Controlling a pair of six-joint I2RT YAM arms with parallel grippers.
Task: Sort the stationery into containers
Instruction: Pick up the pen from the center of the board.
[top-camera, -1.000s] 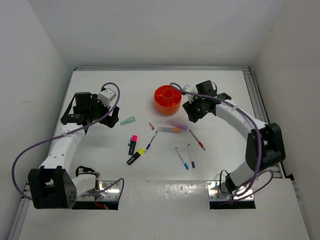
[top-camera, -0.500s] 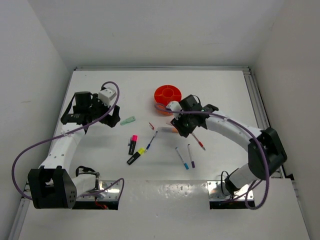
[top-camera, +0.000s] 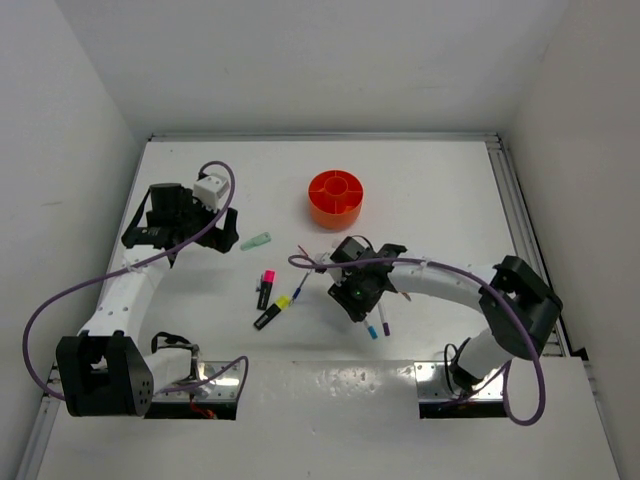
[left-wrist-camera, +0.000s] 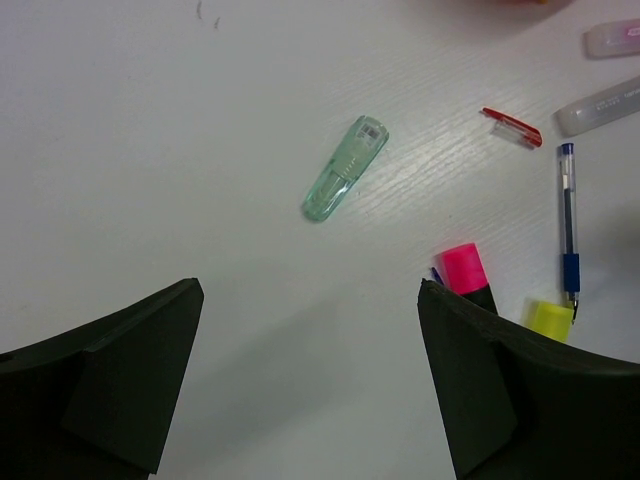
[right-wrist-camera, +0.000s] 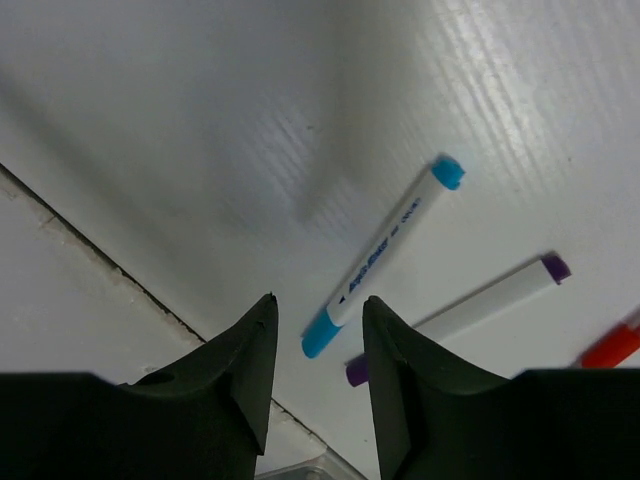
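Toward front of table (top-camera: 450, 180): right gripper (right-wrist-camera: 318, 312) is hovering, jaws narrowly parted and empty, over blue-capped pen (right-wrist-camera: 385, 255) lying beside purple-capped pen (right-wrist-camera: 480, 300). Left gripper (left-wrist-camera: 308, 290) is gaping wide near green marker (left-wrist-camera: 345, 167). Orange tub (top-camera: 335, 218) is sitting further back.

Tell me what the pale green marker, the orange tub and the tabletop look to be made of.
Pale green marker: translucent glossy plastic, by its see-through tint and glints. Orange tub: likely opaque moulded plastic, evenly coloured; sheen too small to judge. Tabletop: white, matte, fine grain lines; perhaps painted or laminated board.
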